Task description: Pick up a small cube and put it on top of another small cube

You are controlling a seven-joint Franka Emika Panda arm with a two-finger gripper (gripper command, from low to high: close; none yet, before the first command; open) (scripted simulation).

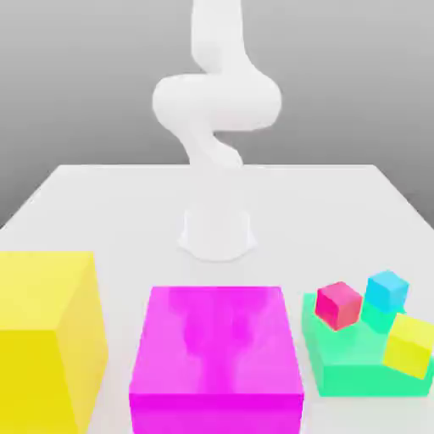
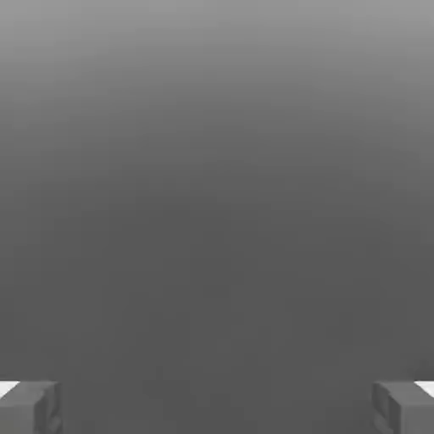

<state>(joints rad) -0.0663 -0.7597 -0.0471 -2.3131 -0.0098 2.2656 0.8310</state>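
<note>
On a flat mint-green block (image 1: 356,369) at the exterior view's right stands the sky-blue small cube (image 1: 387,290). Just in front of it a small turquoise-green cube (image 1: 377,317) shows between a red-pink cube (image 1: 338,304) and a small yellow cube (image 1: 409,345); its colour blends with the green block. My arm (image 1: 216,110) rises from its base at the table's middle and leaves the picture at the top. In the hand view my gripper (image 2: 217,408) is open, its fingertips (image 2: 30,407) far apart with only grey background between them.
A big yellow block (image 1: 47,339) stands at the exterior view's front left and a big magenta block (image 1: 216,347) at front centre. The arm's white base (image 1: 217,233) sits behind them on the white table (image 1: 102,203).
</note>
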